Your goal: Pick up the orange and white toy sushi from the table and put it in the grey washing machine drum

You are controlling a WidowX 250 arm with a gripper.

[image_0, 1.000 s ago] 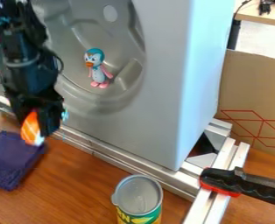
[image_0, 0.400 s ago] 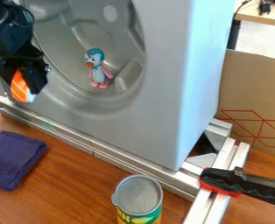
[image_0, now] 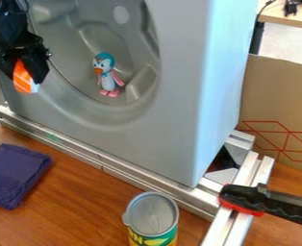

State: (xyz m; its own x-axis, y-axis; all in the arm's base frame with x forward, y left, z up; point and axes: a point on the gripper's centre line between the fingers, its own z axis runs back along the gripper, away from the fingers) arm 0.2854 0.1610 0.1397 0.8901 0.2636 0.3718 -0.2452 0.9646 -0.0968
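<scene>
At the upper left, my black gripper is shut on an orange and white piece, which looks like toy sushi. It hangs in front of the left edge of a grey washing-machine-like front, above the metal rail. A penguin figure with a blue head and pink feet stands inside the round recess, to the right of the gripper. Below the gripper, a folded dark purple cloth lies on the wooden table.
A can with a grey lid stands at the front edge. Metal rails run along the base of the grey body. A black and red clamp handle juts in from the right, with a cardboard panel behind.
The gripper has risen from beside the purple cloth, up and slightly left, carrying the orange and white piece. The penguin, cloth and can have stayed in place.
</scene>
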